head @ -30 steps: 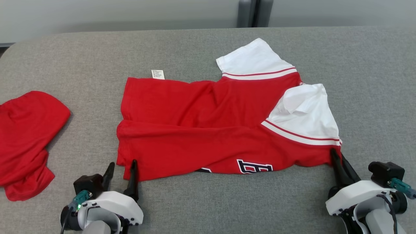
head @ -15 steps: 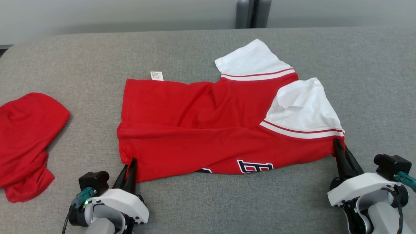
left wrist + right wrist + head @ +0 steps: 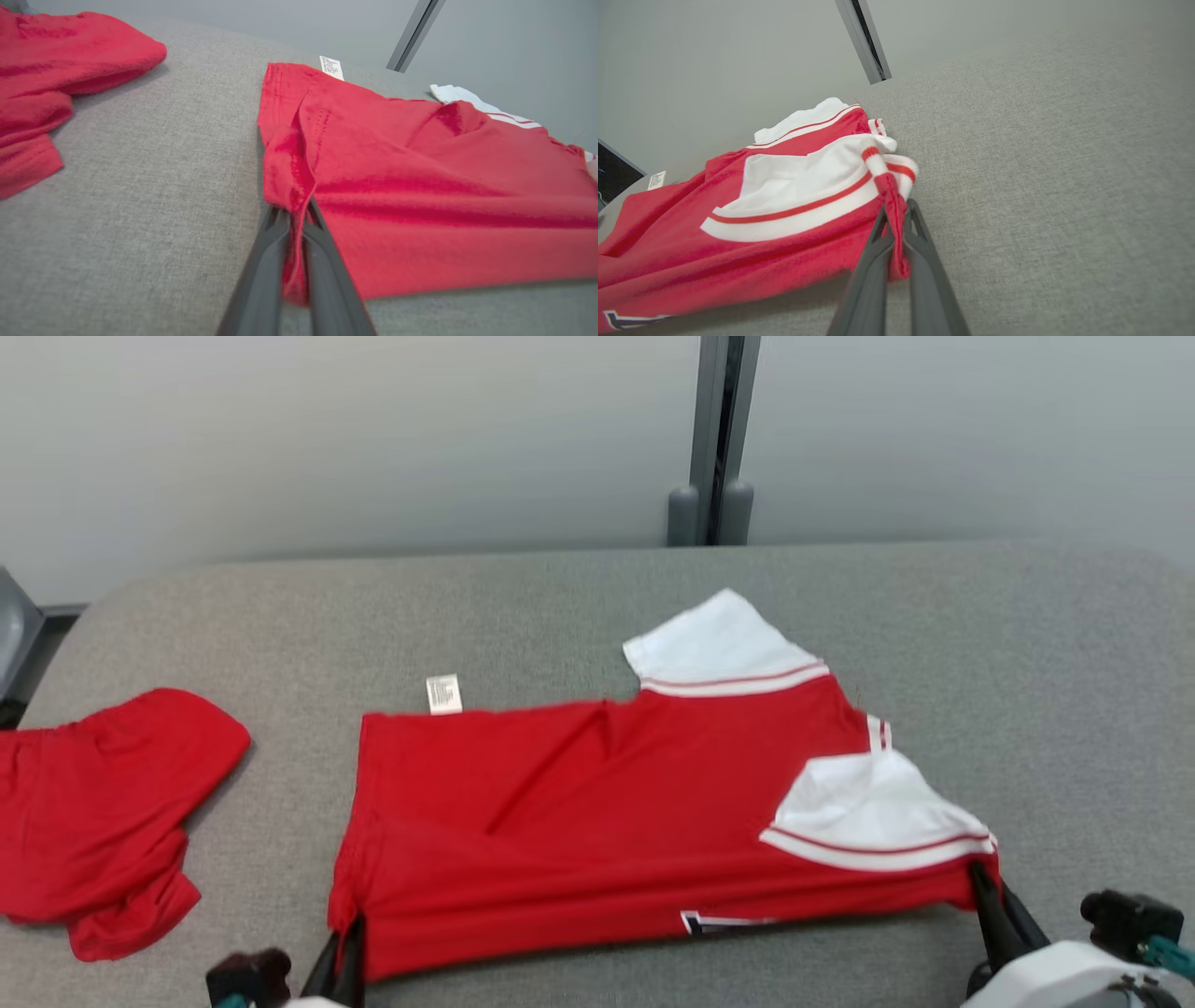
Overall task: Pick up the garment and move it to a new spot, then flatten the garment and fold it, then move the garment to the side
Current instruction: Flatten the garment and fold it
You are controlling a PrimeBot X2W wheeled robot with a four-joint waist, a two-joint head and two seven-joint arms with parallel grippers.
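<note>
- The left fingers (image 3: 271, 252), spread apart a second ago, are now clenched on the near left hem corner of the garment (image 3: 597, 821).
- The right fingers (image 3: 873, 261) stay pinched on its near right corner, just below the white sleeve.
- The garment lies mid-desk (image 3: 560, 607), partly folded, with its near edge starting to rise. Another red cloth (image 3: 103, 803) sits well apart on the left.
- With both corners held, the lift can probably begin.
</note>
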